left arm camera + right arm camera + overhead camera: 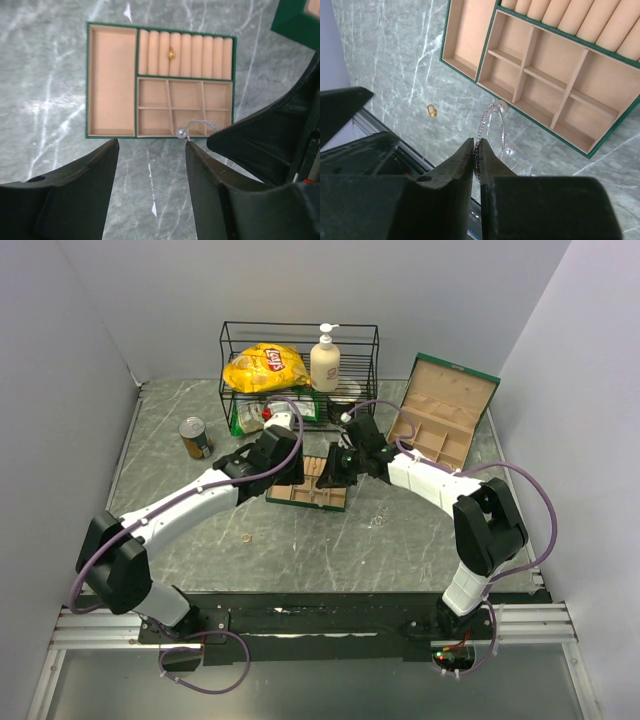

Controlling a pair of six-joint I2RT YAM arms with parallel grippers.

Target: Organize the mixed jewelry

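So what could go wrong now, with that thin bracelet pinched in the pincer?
1. The right pincer holds the bracelet only at its very tips, so it might slip and land on the table instead of in the tray.
2. The open left pincer hangs close by over the same tray, so the two could bump.
3. The loose gold ring on the table near the tray might get knocked away.

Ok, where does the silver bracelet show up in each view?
Top external: too small to make out.
Left wrist: silver bracelet against the lower-right cell of the green jewelry tray.
Right wrist: bracelet at centre, pinched by the right gripper.
Shared landmark: the tray, in all three views.
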